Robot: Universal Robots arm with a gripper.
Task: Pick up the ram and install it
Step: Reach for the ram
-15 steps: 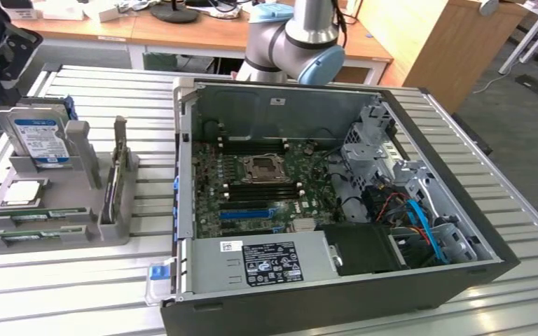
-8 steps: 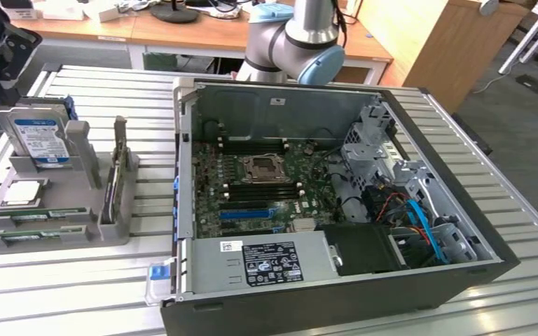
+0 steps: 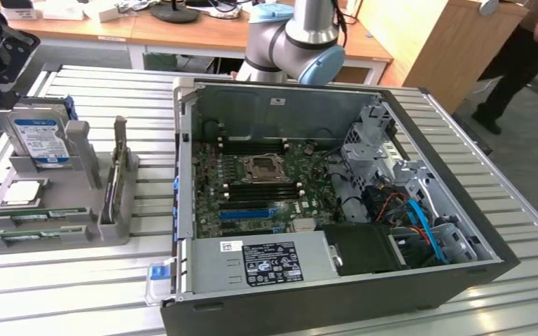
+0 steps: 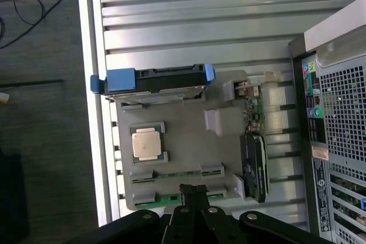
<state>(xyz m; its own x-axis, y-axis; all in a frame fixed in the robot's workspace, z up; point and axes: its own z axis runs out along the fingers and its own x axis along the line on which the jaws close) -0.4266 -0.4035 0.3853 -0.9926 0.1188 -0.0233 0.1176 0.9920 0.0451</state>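
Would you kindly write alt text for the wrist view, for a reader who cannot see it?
The shut gripper hangs over a grey parts holder, nearest the ram standing on edge in it. The holder also carries a silver processor, a hard drive and an expansion card, beside the computer case.
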